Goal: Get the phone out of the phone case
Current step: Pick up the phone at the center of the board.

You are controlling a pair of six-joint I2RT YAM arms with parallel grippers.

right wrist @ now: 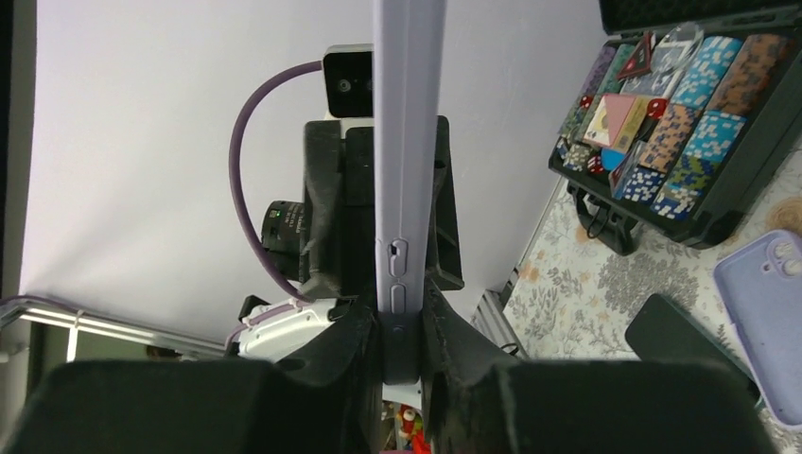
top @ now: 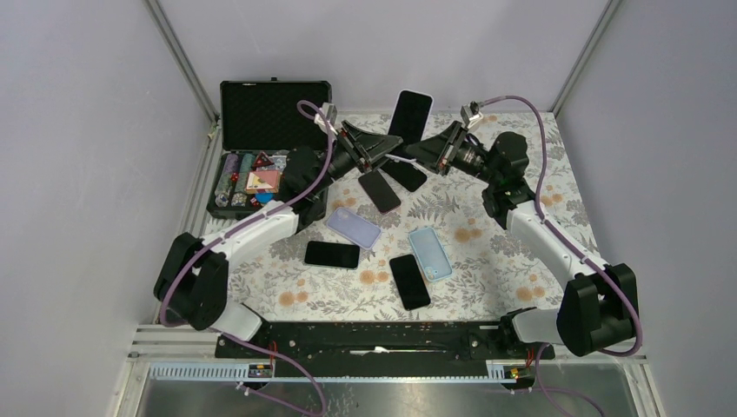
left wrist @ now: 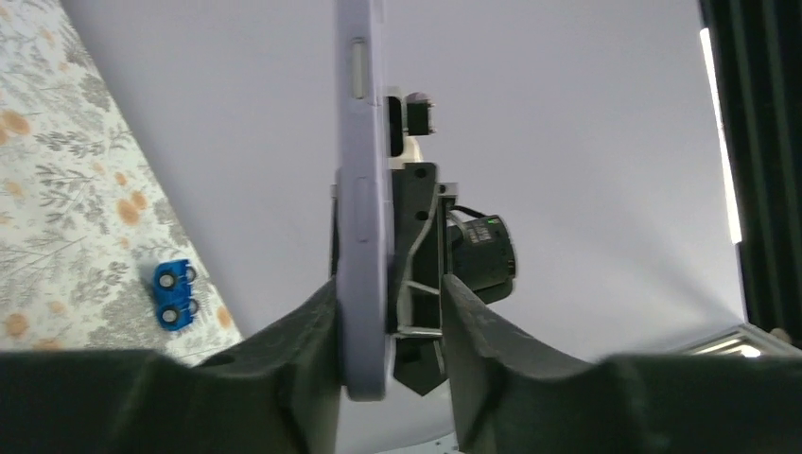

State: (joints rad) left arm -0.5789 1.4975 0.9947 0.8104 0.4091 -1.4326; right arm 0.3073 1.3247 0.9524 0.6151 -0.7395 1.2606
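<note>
One phone case point(right wrist: 409, 142), lilac, is held roughly flat and clear of the bench point(top: 487, 278), to the right of the open black chip box point(top: 275, 104) and about level with its raised lid. The phone point(top: 408, 117) sits in it, dark screen showing in the top view. Right jaws: closed onto the case's near end, both fingers point(right wrist: 326, 383) pressed to its faces. Left jaws: part open around the case from the other side, one finger point(left wrist: 284, 364) against a face and the other standing off with a clear gap, so nothing is clamped there. Judgement on handling: the case looks soft, matte and grippy, and should flex and peel at a corner. The phone is likely stiff, smooth-glassed, slippery once freed, and breakable if dropped. Best hold: pinch the case's lip at a corner, then take the phone by its long edges. Dark phones point(top: 332, 254) and two more cases point(top: 354, 228) lie flat, right of the chip box and nearer the arm bases.
</note>
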